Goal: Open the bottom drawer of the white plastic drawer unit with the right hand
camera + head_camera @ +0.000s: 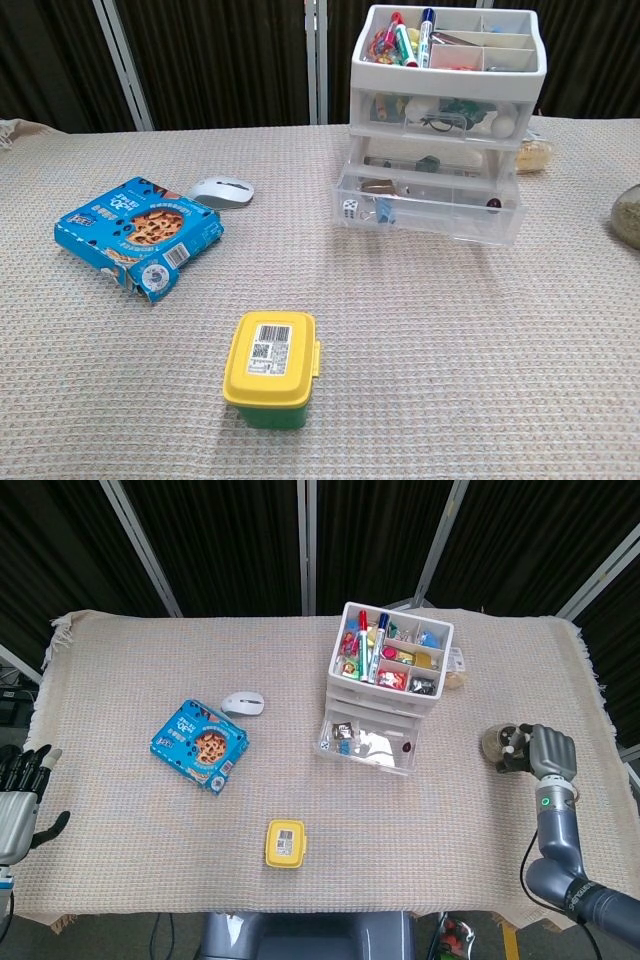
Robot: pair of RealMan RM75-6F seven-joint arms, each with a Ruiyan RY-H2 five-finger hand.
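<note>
Beige woven cloth (450, 820); drawer unit (390, 660) bottom drawer (430, 208) pulled out.

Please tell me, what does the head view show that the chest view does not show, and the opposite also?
Only the head view shows the left hand at the table's left edge, and the right hand far right, raised near a round grey object.

Only the chest view shows the drawer fronts side-on, with a die in the pulled-out bottom drawer.

Both show the white drawer unit, the blue cookie box, the white mouse and the yellow-lidded container.
</note>
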